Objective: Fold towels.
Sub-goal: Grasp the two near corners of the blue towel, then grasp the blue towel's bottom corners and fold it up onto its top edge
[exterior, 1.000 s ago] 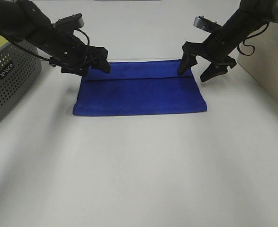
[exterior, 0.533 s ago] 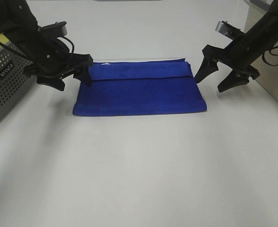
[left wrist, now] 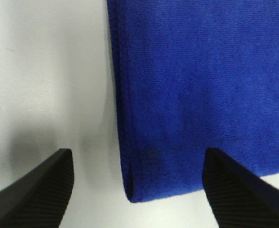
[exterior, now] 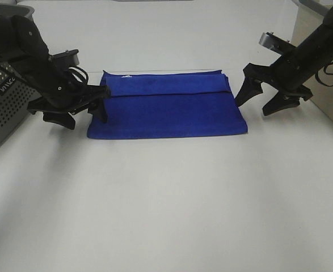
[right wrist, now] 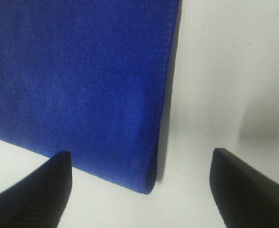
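The folded towel (exterior: 166,110) lies flat on the table (exterior: 166,204) between the two grippers, its one end edge under the wide-spread, empty left gripper (exterior: 82,117) and its other end edge just beside the equally spread, empty right gripper (exterior: 256,106).

One table (exterior: 166,198). One royal-blue towel (exterior: 166,113), toward 12 o'clock on table, folded into two stepped tiers. One white tag (exterior: 126,76) on towel. Two hands: left hand (exterior: 82,118) at towel's 9 o'clock, right hand (exterior: 253,106) at towel's 3 o'clock. Two fingers (exterior: 244,92) per hand, four in all. One grey perforated basket (exterior: 1,107) at table's 9 o'clock edge. One beige box (exterior: 325,113) at 3 o'clock edge.
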Robot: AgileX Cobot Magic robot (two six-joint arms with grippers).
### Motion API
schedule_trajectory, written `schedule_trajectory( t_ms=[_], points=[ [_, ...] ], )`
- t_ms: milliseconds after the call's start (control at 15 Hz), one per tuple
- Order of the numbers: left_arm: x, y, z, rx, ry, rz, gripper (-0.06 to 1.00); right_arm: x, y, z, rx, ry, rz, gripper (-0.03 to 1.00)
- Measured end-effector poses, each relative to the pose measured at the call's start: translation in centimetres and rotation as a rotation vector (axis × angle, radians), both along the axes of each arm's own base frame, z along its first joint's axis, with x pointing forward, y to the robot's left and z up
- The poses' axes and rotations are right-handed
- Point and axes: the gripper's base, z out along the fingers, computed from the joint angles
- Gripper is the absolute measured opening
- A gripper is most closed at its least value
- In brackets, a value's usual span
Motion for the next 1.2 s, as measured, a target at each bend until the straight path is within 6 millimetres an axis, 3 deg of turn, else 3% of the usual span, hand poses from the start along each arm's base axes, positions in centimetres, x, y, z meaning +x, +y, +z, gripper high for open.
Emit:
schedule_trajectory(
  t_ms=[467,733,867,1000,1067,1200],
  points=[
    [0.7,-0.3,-1.7,-0.052,-0.023,0.056,0.71,0.5,0.9,-3.6,0.109,0.041,-0.02,0.7],
    [0.8,-1.0,-2.0,-0.125,-0.037,0.033,0.58,0.5,2.9,-3.8,0.104,0.021,0.005,0.65],
    [0.9,-1.2,-2.2,-0.154,-0.04,0.035,0.32,0.7,3.3,-4.3,0.094,0.016,-0.006,0.46],
    [0.9,-1.2,-2.2,-0.147,-0.054,0.03,0.05,0.7,2.9,-4.7,0.061,0.022,-0.029,0.14],
    [0.9,-1.2,-2.2,-0.143,-0.056,0.023,0.01,0.7,2.9,-4.8,0.058,0.03,-0.04,0.02],
    [0.8,-1.2,-2.2,-0.133,-0.043,0.002,0.01,0.7,2.9,-5.0,0.065,0.048,-0.061,0.0]
  ],
)
